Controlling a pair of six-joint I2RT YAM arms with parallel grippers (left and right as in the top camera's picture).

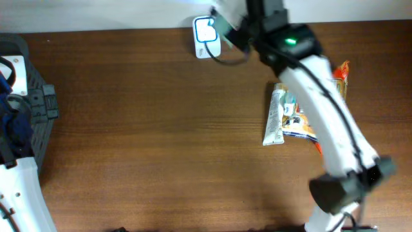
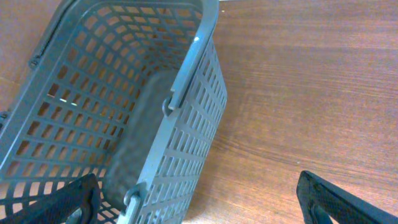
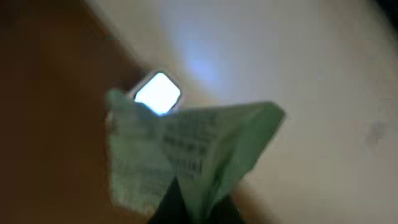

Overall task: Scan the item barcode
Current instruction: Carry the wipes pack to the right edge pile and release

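Note:
My right gripper [image 3: 198, 210] is shut on a green packet [image 3: 186, 146] whose printed barcode [image 3: 190, 166] faces the wrist camera. The blurred packet hangs just in front of the lit window of the white scanner [image 3: 158, 93]. From overhead the scanner [image 1: 206, 37] stands at the table's far edge, with the green packet [image 1: 223, 27] right beside it, partly under the arm. My left gripper [image 2: 199, 208] is open, its fingers [image 2: 69, 200] wide apart on either side of the grey basket's wall, holding nothing.
A grey slatted basket [image 2: 186, 118] stands at the table's left edge [image 1: 40, 103]. A white-and-grey packet [image 1: 277, 116] and an orange packet [image 1: 341, 74] lie at the right, partly under the right arm.

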